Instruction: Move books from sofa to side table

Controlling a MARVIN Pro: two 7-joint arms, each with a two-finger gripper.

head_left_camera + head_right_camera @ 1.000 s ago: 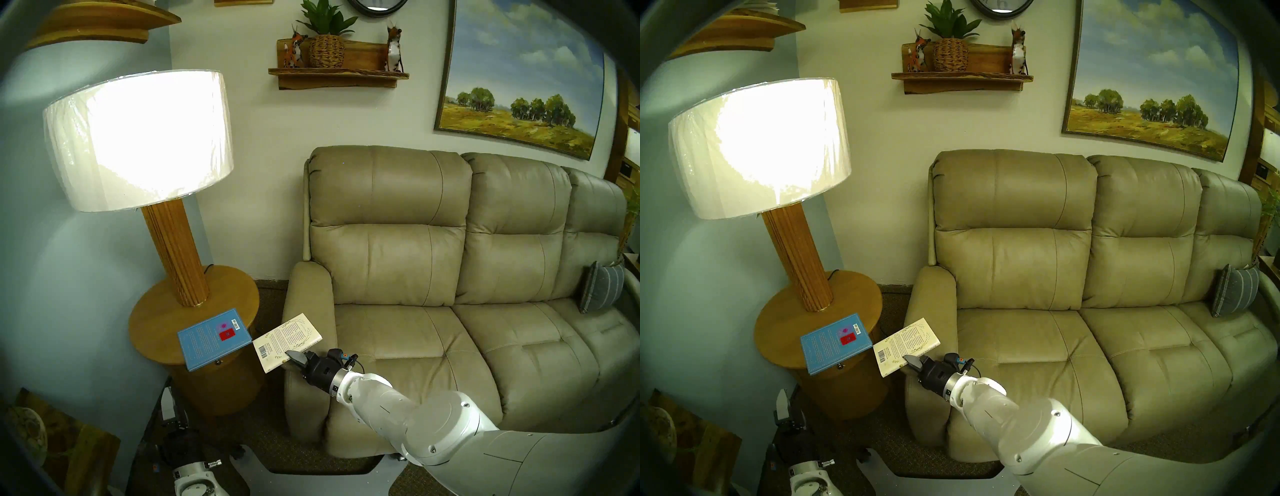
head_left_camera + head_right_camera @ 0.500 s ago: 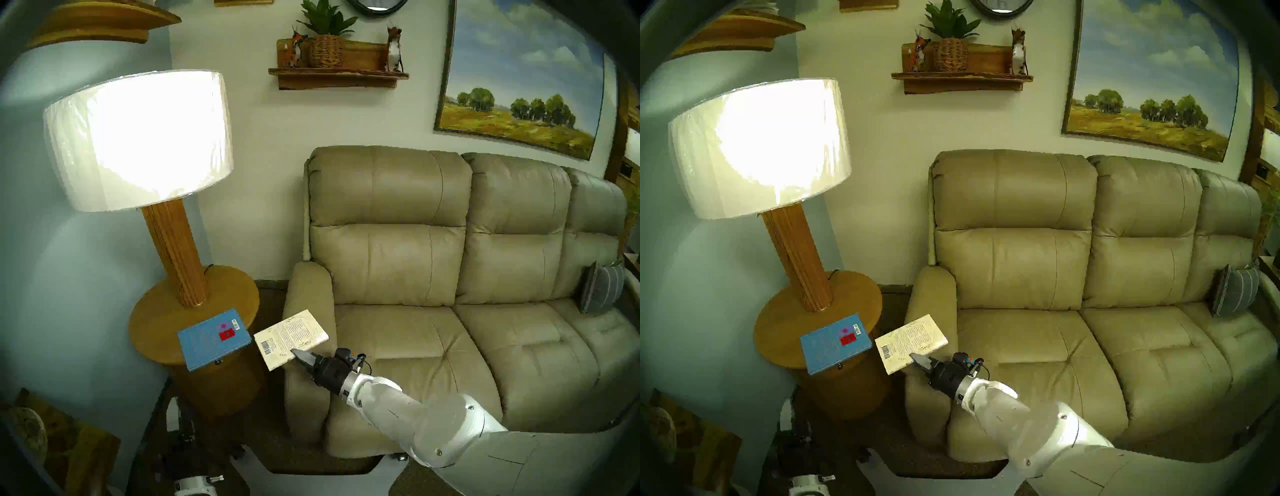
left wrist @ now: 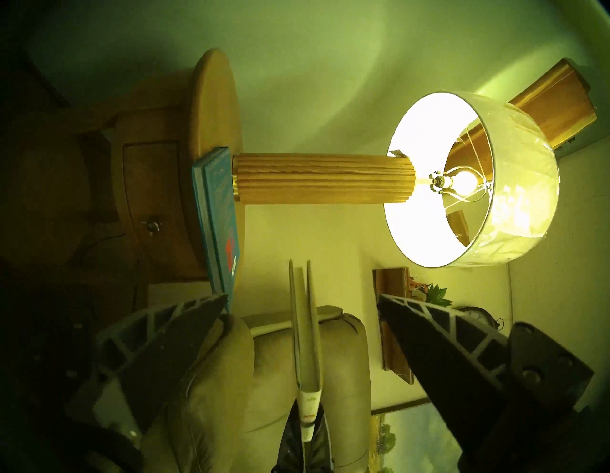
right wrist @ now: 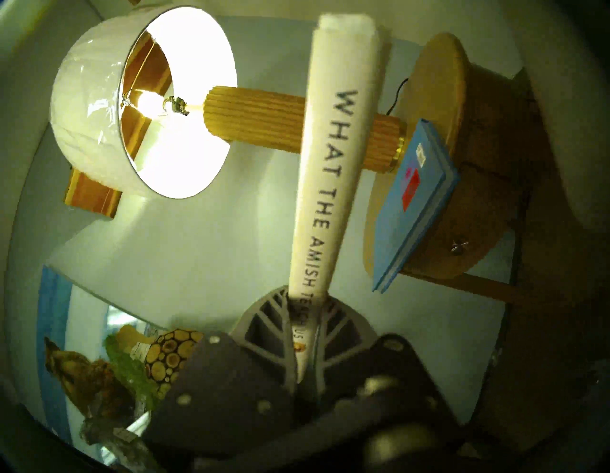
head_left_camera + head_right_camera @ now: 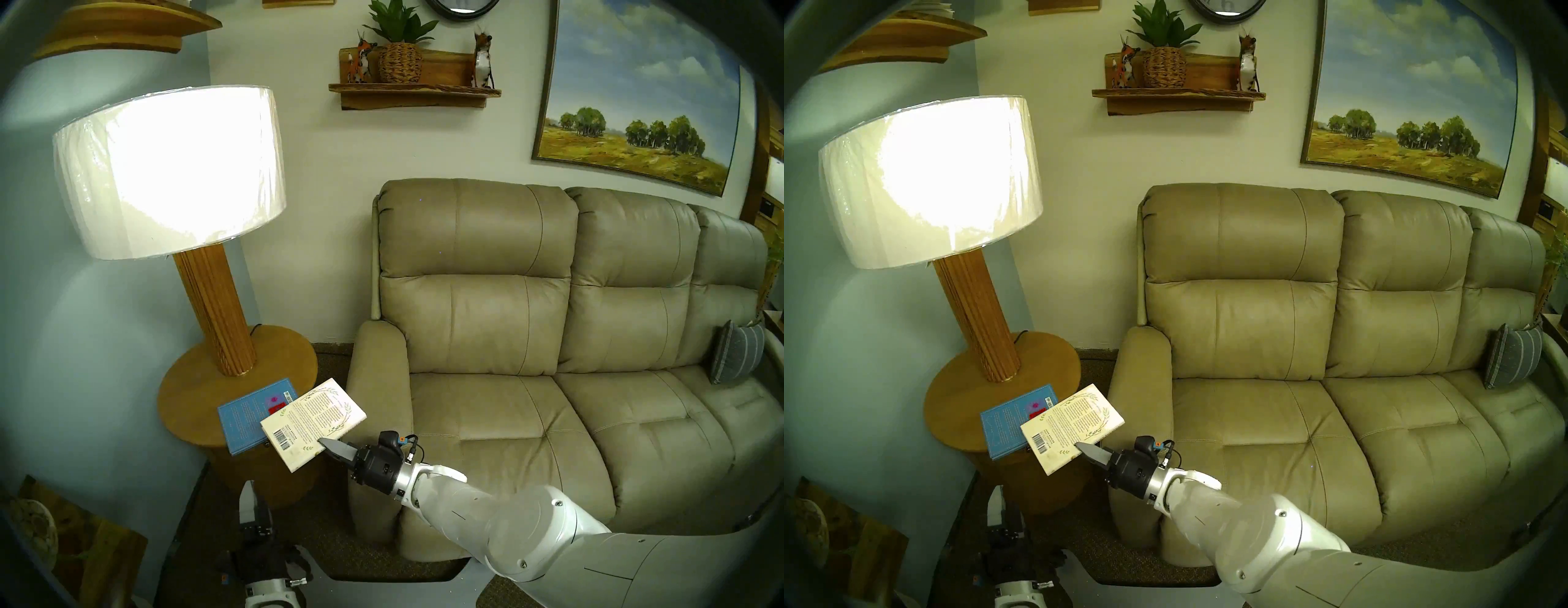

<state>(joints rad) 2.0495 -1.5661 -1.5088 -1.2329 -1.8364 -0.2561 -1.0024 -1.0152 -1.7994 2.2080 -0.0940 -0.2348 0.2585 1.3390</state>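
The cream paperback (image 4: 333,158) has "WHAT THE AMISH TEACH US" on its spine.

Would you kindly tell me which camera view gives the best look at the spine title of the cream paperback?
The right wrist view: the cream paperback faces it spine-on, held in the right gripper. Both head views show only its back cover, and the left wrist view only its page edge and a bit of its spine.

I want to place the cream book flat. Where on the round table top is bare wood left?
On the side table, bare wood lies left of the blue book and in front of the lamp base, with a narrower strip toward the sofa. The front edge is crowded: the blue book overhangs it. The right gripper holds the cream book.
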